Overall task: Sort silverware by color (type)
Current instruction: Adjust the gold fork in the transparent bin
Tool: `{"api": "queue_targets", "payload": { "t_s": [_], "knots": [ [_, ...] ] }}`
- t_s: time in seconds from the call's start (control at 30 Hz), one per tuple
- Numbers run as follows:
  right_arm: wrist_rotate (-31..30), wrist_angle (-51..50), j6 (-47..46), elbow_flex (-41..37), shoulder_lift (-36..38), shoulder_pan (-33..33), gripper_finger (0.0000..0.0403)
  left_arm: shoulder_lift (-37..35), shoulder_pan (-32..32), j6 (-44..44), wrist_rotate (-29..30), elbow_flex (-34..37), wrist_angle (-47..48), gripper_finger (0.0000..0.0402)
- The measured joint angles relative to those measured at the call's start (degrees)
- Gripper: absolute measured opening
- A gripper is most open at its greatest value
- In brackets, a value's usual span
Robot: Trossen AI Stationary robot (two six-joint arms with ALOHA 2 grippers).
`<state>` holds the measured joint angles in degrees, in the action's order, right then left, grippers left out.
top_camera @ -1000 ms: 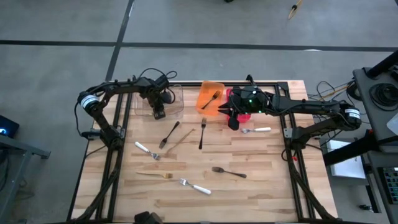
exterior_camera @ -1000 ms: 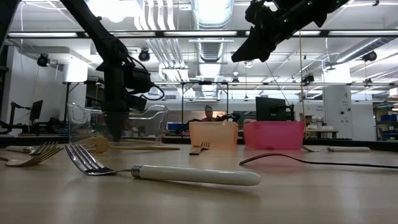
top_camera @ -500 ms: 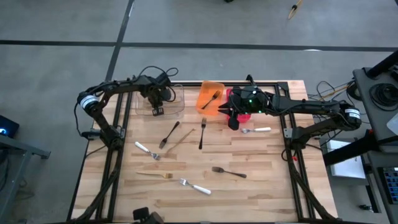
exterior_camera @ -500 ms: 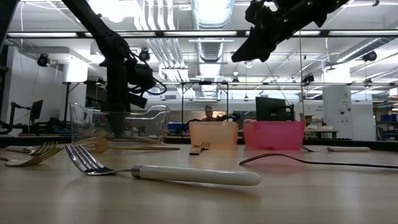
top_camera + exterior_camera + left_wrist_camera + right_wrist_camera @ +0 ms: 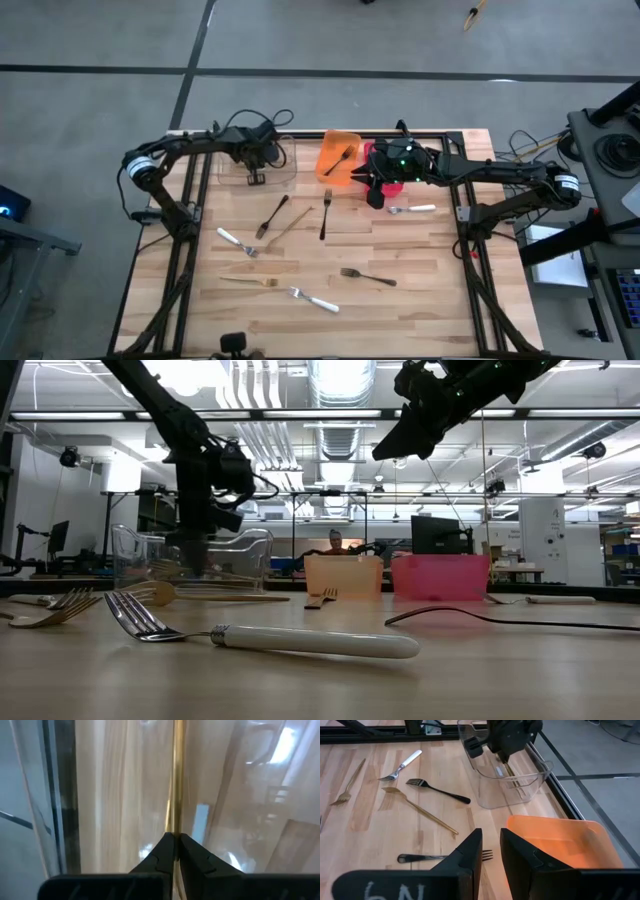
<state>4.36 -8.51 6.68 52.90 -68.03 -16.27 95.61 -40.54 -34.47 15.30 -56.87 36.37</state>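
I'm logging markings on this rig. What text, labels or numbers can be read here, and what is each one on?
"6N", or close to it: pale handwritten marks on the right gripper, cut off by the right wrist view's edge.
Nothing else is readable; the clear bin shows only reflections.

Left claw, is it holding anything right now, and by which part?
Yes. The left claw is shut on a gold utensil, pinching its slim handle over the clear bin. Which end it grips cannot be told.

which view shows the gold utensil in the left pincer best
Left wrist view: the gold utensil runs straight out from the shut left pincer, inside the clear bin. The right wrist view shows it smaller, hanging into the bin. High and low views barely show it.
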Motion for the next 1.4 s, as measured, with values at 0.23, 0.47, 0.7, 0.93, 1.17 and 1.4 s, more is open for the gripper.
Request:
{"api": "queue_targets", "payload": {
  "t_s": [0.23, 0.47, 0.7, 0.93, 1.17, 1.4],
  "knots": [
    [0.0, -0.2, 0.5, 0.0, 0.0, 0.0, 0.0061, 0.0, 2.2, 0.4, 2.3, 0.3, -1.4, 0.0000],
    [0.0, -0.2, 0.6, 0.0, 0.0, 0.0, 0.0061, 0.0, 2.2, 1.1, 2.2, 0.3, -1.6, 0.0022],
    [0.0, -0.2, 0.5, 0.0, 0.0, 0.0, 0.0061, 0.0, 2.2, 1.1, 2.2, 0.3, -1.6, 0.0057],
    [0.0, -0.2, 0.5, 0.0, 0.0, 0.0, 0.0061, 0.0, 2.2, 1.0, 1.9, 0.3, -0.8, 0.0063],
    [0.0, -0.2, 0.4, 0.0, 0.0, 0.0, 0.0061, -0.2, 2.2, 2.0, 1.7, 0.0, -0.1, 0.0063],
    [0.0, -0.2, 0.5, 0.0, 0.0, 0.0, 0.0061, -3.9, 2.2, 2.2, 1.1, -1.3, -0.3, 0.0063]
  ]
}}
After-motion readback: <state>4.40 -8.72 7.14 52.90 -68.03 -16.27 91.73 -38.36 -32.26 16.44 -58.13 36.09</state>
